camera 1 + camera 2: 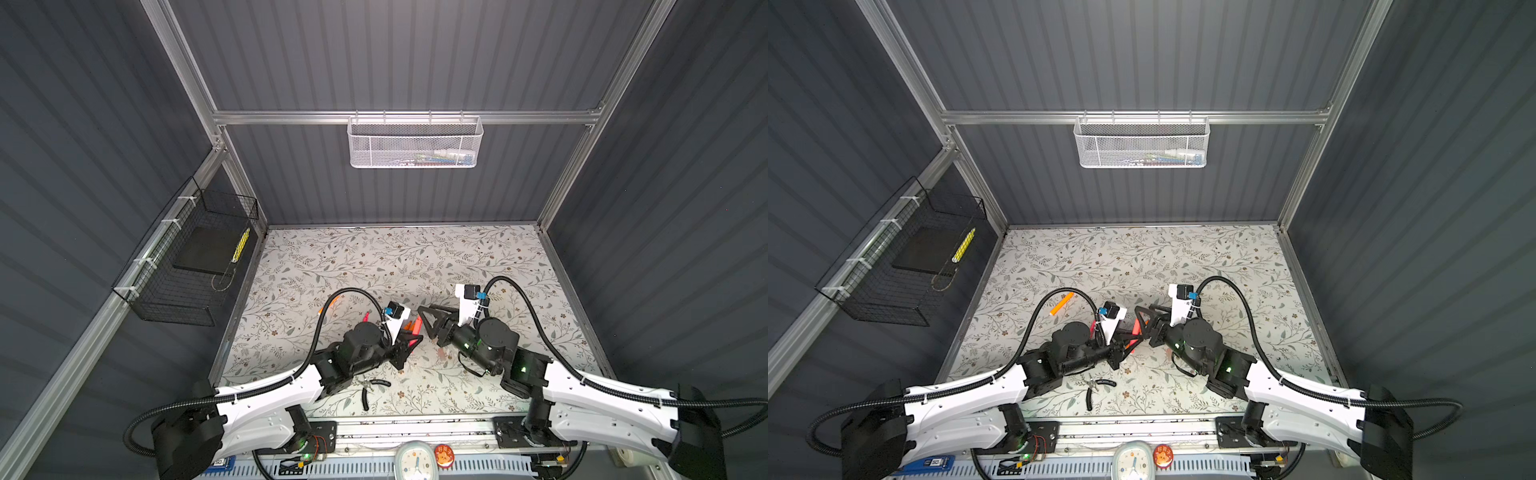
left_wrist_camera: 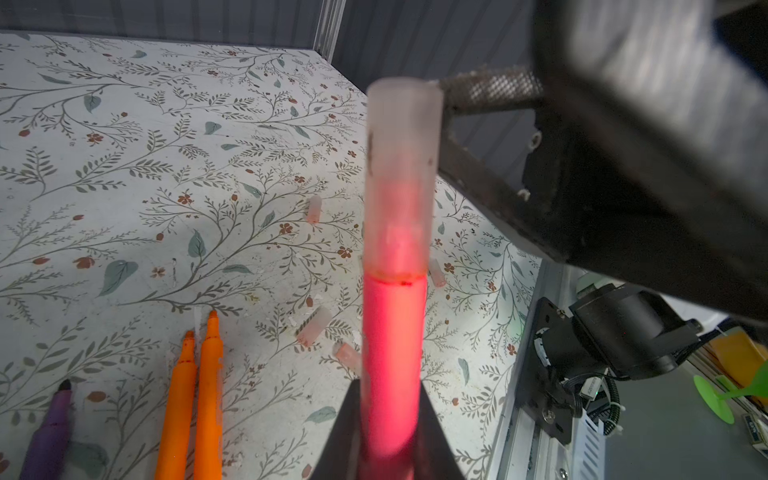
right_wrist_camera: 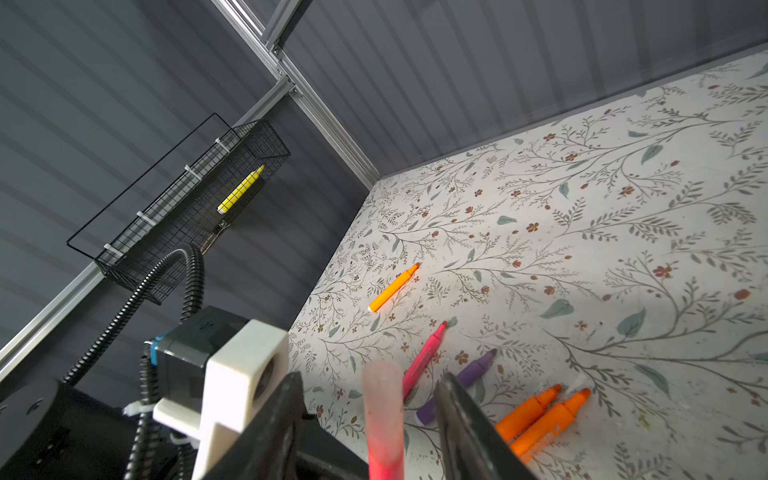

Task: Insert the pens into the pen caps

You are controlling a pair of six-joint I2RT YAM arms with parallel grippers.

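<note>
My left gripper (image 2: 390, 415) is shut on a pink-red pen (image 2: 392, 365) that points away from it. A translucent pale pen cap (image 2: 401, 174) sits over the pen's tip. My right gripper (image 3: 372, 378) is open round that cap (image 3: 382, 395), with a gap on each side. In both top views the two grippers (image 1: 411, 343) (image 1: 426, 322) meet at mid-table. On the mat lie two orange pens (image 2: 195, 395), a purple pen (image 2: 50, 432) and loose pen caps (image 2: 313, 326) (image 2: 314, 209). A lone orange pen (image 3: 392, 287) and a pink pen (image 3: 424, 357) lie farther off.
Black-handled pliers (image 1: 372, 388) lie near the front edge. A black wire basket (image 1: 199, 257) with a yellow marker hangs on the left wall. A white mesh basket (image 1: 415, 143) hangs on the back rail. A small clock (image 1: 413, 459) stands in front of the table.
</note>
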